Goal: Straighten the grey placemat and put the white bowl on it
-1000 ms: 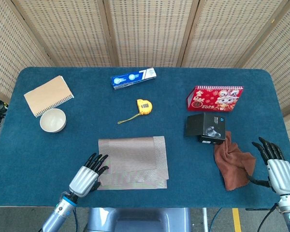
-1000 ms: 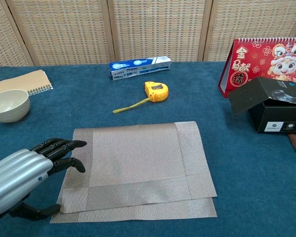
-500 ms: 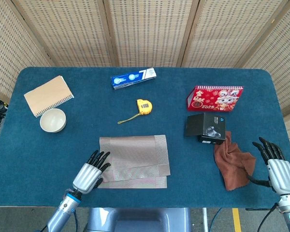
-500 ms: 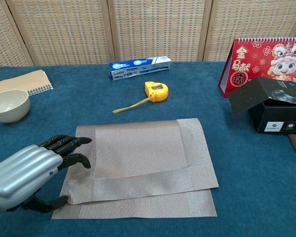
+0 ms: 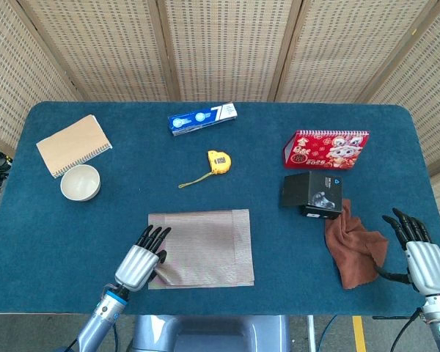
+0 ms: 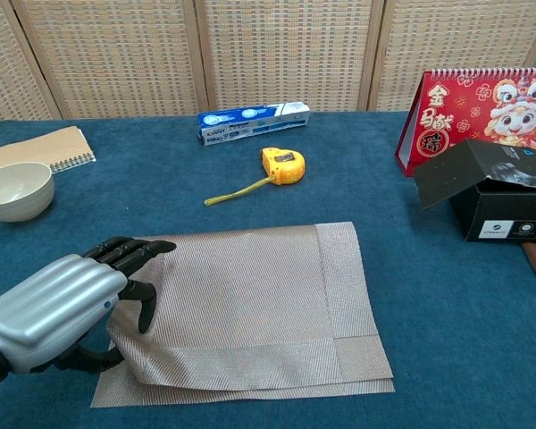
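Observation:
The grey placemat lies at the table's front centre, folded over itself, with a second layer showing along its right and front edges. My left hand holds its left edge, fingers on top and thumb underneath, and that edge is lifted a little. The white bowl stands empty at the left, well apart from the mat. My right hand is open at the right front edge, fingers spread, holding nothing.
A brown cloth lies beside my right hand. A black box, a red calendar, a yellow tape measure, a blue toothpaste box and a notebook sit further back.
My left hand has moved right onto the mat's left edge, and the upper layer has shifted so the layers nearly line up. The right hand has not moved.

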Robot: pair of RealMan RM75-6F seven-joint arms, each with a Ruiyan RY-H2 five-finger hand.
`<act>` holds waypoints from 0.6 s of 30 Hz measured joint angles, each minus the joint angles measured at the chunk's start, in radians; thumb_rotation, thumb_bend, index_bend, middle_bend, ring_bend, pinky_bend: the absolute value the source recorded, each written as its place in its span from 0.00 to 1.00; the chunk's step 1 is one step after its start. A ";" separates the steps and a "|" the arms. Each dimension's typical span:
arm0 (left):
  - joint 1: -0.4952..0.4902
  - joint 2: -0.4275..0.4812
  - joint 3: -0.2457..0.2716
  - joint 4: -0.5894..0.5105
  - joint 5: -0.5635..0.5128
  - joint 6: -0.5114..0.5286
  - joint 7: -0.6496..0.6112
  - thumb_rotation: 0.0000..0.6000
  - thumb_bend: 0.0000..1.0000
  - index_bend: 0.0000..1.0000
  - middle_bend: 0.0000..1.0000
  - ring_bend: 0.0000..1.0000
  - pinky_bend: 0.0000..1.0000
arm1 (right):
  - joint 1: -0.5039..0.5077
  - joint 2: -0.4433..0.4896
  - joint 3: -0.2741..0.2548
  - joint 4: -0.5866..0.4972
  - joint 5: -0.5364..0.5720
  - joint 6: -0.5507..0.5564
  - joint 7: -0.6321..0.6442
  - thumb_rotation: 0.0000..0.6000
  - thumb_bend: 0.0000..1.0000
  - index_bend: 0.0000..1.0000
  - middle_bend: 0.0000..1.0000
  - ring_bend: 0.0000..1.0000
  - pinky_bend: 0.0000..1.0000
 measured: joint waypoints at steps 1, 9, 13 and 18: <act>0.000 -0.002 0.000 0.002 0.000 0.001 0.000 1.00 0.44 0.59 0.00 0.00 0.00 | 0.000 0.000 0.000 0.000 0.000 0.000 0.001 1.00 0.08 0.14 0.00 0.00 0.00; 0.004 -0.009 -0.004 0.007 0.010 0.039 -0.030 1.00 0.52 0.65 0.00 0.00 0.00 | 0.000 0.003 -0.001 -0.003 0.000 -0.002 0.002 1.00 0.08 0.14 0.00 0.00 0.00; 0.004 0.002 -0.010 -0.005 0.016 0.058 -0.051 1.00 0.55 0.67 0.00 0.00 0.00 | 0.001 0.004 -0.002 -0.005 -0.001 -0.003 0.000 1.00 0.08 0.14 0.00 0.00 0.00; -0.004 0.030 -0.042 -0.048 0.013 0.078 -0.061 1.00 0.55 0.67 0.00 0.00 0.00 | -0.002 0.006 -0.004 -0.011 -0.006 0.003 -0.005 1.00 0.08 0.14 0.00 0.00 0.00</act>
